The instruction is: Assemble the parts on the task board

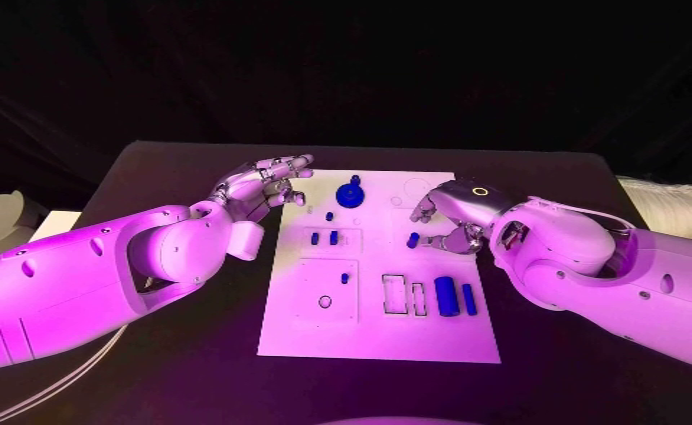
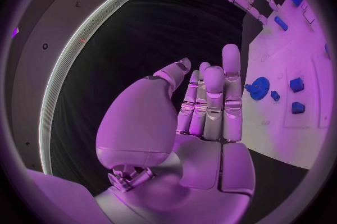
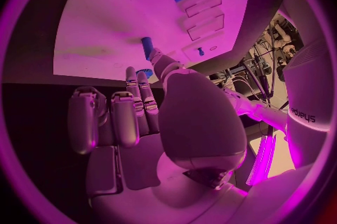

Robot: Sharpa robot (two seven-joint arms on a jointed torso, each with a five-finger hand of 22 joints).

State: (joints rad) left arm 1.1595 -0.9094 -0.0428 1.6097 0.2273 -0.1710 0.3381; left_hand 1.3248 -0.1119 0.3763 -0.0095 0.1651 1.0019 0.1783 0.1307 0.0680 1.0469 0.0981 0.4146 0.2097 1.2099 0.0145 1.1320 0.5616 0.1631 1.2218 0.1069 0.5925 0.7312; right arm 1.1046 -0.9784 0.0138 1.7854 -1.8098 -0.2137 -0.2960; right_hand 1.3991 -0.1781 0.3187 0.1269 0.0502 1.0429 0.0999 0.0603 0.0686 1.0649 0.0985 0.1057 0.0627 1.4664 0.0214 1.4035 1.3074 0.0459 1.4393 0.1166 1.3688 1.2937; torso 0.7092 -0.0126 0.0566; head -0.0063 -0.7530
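Board [image 1: 378, 335] lies white on the black table in the head view, with blue parts spread over it: a round part [image 1: 351, 192] at the far end, small pegs [image 1: 325, 238] in the middle, two cylinders [image 1: 456, 298] near the front right beside empty rectangular slots [image 1: 394, 292]. Several recesses stand unfilled, so most of the assembly appears left to do. Left hand [image 1: 264, 185] hovers at the board's far left corner, fingers apart, holding nothing. Right hand [image 1: 450, 217] sits over the board's right side, fingertips above a short blue peg [image 1: 413, 240], not yet touching it.

Left wrist view: left hand [image 2: 200, 109] is open, fingers extended side by side, palm empty, the round part [image 2: 258, 88] just beyond the fingertips, not touched.

Right wrist view: right hand [image 3: 137, 117] has some fingers curled and others extended toward the blue peg [image 3: 147, 48]. The tips are above the peg, not yet pinching it.
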